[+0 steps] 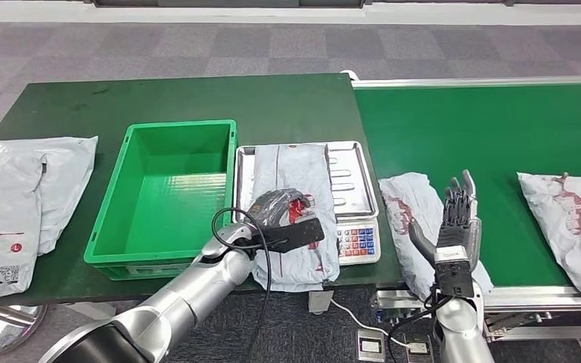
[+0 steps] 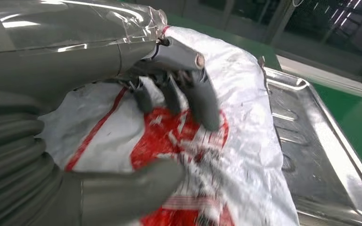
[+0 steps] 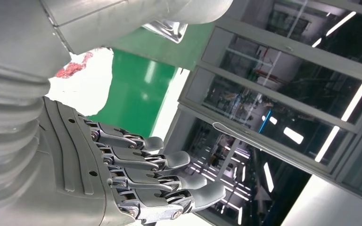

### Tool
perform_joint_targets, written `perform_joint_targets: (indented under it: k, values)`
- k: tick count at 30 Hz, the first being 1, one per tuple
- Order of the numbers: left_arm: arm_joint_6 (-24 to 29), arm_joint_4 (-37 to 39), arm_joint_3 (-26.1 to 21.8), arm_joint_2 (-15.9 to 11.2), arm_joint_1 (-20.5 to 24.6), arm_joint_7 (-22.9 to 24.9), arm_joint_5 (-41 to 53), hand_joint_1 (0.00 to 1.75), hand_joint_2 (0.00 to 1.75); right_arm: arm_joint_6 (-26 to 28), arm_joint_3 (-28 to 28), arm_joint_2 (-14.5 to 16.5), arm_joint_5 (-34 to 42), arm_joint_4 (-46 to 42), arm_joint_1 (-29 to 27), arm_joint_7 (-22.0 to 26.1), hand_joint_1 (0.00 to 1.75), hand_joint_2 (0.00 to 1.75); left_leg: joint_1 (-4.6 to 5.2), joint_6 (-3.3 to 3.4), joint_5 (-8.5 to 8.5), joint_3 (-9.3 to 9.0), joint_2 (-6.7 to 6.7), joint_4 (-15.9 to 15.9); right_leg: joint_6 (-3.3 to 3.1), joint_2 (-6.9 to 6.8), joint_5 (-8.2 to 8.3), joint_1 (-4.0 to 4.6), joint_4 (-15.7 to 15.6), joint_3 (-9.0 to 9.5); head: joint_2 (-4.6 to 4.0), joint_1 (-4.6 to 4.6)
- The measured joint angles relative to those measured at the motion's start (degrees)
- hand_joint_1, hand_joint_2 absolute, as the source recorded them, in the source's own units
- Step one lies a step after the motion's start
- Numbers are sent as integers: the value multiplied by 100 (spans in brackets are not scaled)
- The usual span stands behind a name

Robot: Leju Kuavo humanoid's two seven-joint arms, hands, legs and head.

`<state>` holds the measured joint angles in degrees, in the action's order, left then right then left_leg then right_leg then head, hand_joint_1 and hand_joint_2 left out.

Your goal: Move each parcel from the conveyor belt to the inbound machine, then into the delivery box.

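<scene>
Grey parcel (image 1: 296, 212) lying on scale tray (image 1: 352, 178), overhanging its front edge; left hand (image 1: 280, 210) over it, fingers (image 2: 202, 96) curled onto the wrapper. Empty green crate (image 1: 168, 195) just beside. Right hand (image 1: 458, 223) raised, fingers apart, holding nothing, over belt parcel (image 1: 412, 208).

No legible text anywhere. Parcel (image 1: 295, 204) on the scale (image 1: 357, 242): red print, smeared, unreadable in head and left wrist views. Scale keypad: coloured keys, characters too small. Grey bag (image 1: 4, 227) on the tabletop (image 1: 287, 106): small red round mark and black code patch, neither readable.
</scene>
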<state>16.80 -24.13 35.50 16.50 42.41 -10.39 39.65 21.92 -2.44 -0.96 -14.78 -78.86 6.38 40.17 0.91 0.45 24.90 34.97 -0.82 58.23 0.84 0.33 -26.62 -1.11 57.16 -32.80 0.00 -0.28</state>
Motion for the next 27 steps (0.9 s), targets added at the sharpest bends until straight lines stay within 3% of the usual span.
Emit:
perform_joint_targets:
  k: [23,27]
  values:
    - [77,-64,-129,-96,-35,-3,54,175,175,1,-1,28,2,-28,-12,0,0,175,0,0,2,5,-1,0,0,2,-1,0,-1,-3,0,-1]
    - [344,-128,-182,-102,-88,-378,-25,175,175,-8,-1,29,17,-28,-12,0,0,175,0,0,2,6,-1,0,0,2,-1,0,-1,-3,0,-1]
